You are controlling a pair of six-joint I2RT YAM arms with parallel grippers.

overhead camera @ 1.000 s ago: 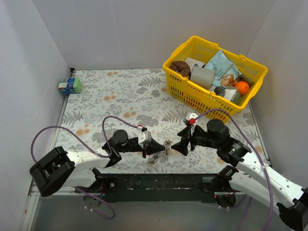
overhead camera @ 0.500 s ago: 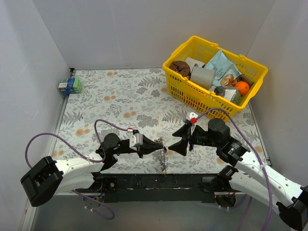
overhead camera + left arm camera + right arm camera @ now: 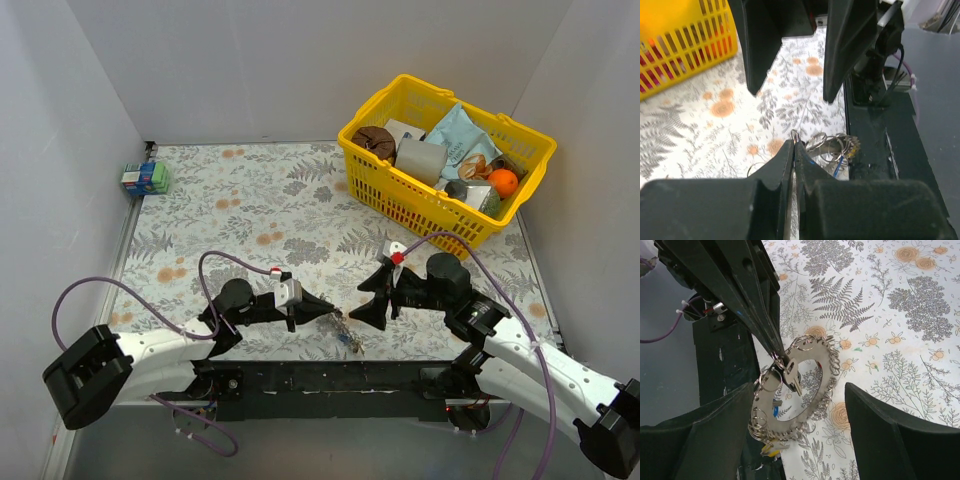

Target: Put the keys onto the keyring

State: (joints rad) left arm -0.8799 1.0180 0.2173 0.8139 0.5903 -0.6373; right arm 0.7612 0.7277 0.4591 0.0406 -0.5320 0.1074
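1. Landmark: the yellow plastic slotted basket (image 3: 398, 198) stands at the far right of the floral-print tablecloth (image 3: 250, 200). All positions below refer to it.

2. Task item: the large silver metal keyring (image 3: 343, 333) is on the near-left side of the basket, well apart from it and close to the black base rail (image 3: 320, 378). In the right wrist view the keyring (image 3: 829, 367) is a broad ring with many small wire loops strung along its rim. The small silver metal keys (image 3: 792, 377) hang from these loops. One plain silver key lies across the ring opening. A blue head and a yellow head show at the lower edge of the ring.

3. Left gripper (image 3: 325, 307): points toward the basket side. Its jaws are clenched, and the tips pinch a thin wire loop on the keyring rim on the side away from the basket. The left wrist view confirms that the fingers (image 3: 785, 165) are pressed together on the wire, with the key cluster just beyond them.

4. Right gripper (image 3: 368, 298): sits between the keyring and the basket and faces the left gripper. Its jaws are spread wide and grasp nothing. In its own wrist view, the keyring is framed between its two fingers (image 3: 885, 425) and touches neither.
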